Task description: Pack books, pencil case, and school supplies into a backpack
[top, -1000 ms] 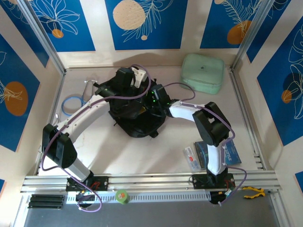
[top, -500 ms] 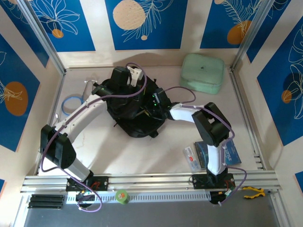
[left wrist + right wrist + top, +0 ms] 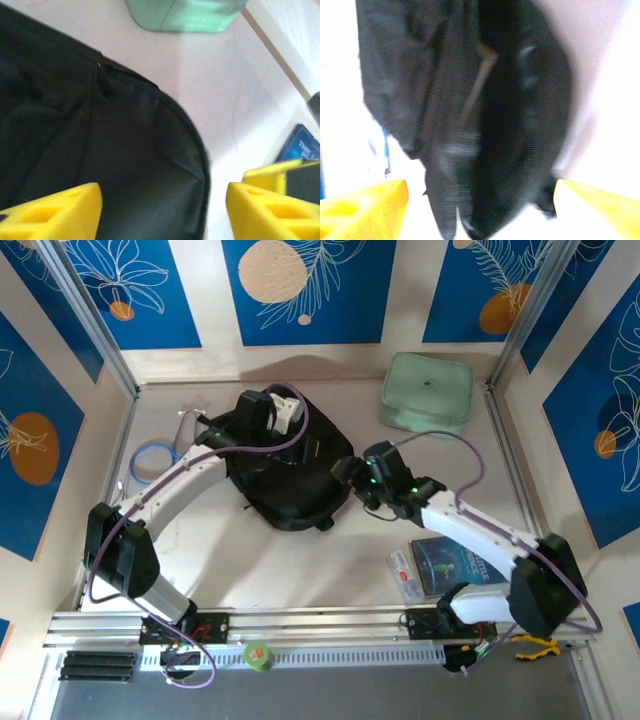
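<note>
The left end effector (image 3: 160, 215) hangs with its yellow fingers (image 3: 50, 212) spread wide over black fabric, pinching nothing. In the top view it sits at the bag's 11 o'clock edge. The right end effector (image 3: 480, 210) is likewise spread and empty, at the bag's 3 o'clock edge.

The step in hand looks to be fetching the next item. The right arm is the nearer one to the blue book (image 3: 458, 562) and the pencil case (image 3: 403, 575), which lie just beside each other at the worktop's (image 3: 330, 570) 5 o'clock. A thin paperback lying flat offers little to grip, so a low approach to a free edge would serve best. The left end effector could meanwhile lift the zip rim, so the book slides in rather than snagging.

The backpack (image 3: 290, 465) is black, soft and slumped, lying toward 11 o'clock from the worktop's middle. A zip follows its curved edge. Its mouth is too blurred to judge.
</note>
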{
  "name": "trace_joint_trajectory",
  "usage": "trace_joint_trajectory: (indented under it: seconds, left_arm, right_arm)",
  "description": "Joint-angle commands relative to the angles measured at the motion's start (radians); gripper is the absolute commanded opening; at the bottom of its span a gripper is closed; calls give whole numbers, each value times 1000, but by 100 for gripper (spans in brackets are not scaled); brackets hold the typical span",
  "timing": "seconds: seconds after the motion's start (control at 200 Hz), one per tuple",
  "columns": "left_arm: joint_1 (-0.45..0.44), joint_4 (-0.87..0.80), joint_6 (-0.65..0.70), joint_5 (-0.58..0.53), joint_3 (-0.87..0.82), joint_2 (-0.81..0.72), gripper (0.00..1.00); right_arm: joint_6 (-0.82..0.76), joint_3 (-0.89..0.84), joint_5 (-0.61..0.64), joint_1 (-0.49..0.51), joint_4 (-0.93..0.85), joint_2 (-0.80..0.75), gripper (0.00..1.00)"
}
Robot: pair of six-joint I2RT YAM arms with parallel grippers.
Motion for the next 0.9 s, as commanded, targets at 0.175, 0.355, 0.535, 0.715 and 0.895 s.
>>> trace_joint_trajectory:
  seconds: [0.175, 0.355, 0.535, 0.715, 0.895]
  left_arm:
    - [31, -38, -18, -63, -33, -60, 95]
    - [35, -20, -32, -67, -51, -71, 99]
    - [35, -8, -31, -33, -49, -72, 100]
    - [34, 1, -42, 0, -47, -69, 100]
    - [31, -15, -65, 61, -23, -21, 100]
  right_arm:
    - [-83, -138, 140, -303, -475, -226, 97]
    - [-136, -232, 39, -504, -502, -272, 99]
    - [-147, -319, -19, -633, -454, -283, 99]
    - [-193, -384, -118, -741, -324, -278, 99]
    - [-236, -382, -249, -780, -199, -203, 99]
